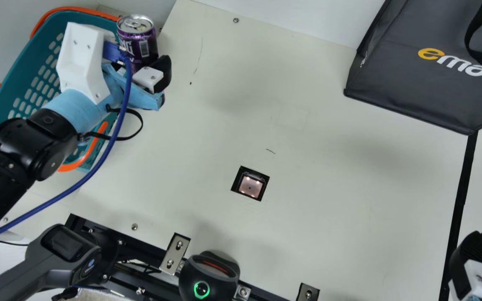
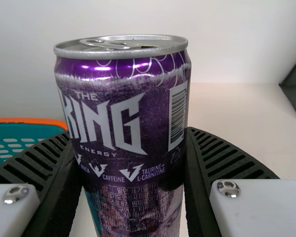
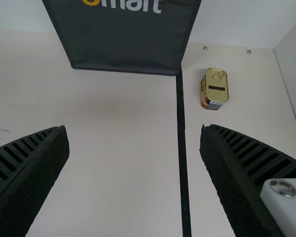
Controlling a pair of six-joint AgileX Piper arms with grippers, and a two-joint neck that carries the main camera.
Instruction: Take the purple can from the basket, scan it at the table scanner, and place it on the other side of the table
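The left claw (image 2: 127, 132) clamps the purple can (image 1: 138, 42) by its sides, near the basket (image 1: 32, 58); the right claw (image 3: 134, 129) is spread apart. Its thin, smooth metal could dent or slip: mid-body suits, pressed moderately, barcode (image 2: 177, 116) uncovered.

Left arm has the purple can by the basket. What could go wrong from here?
Misread: the barcode sits on the side of the purple can, close to one of the left fingers, so it may miss the scanner unless turned.
Snag: the loose blue cable might catch the basket as the arm swings away.
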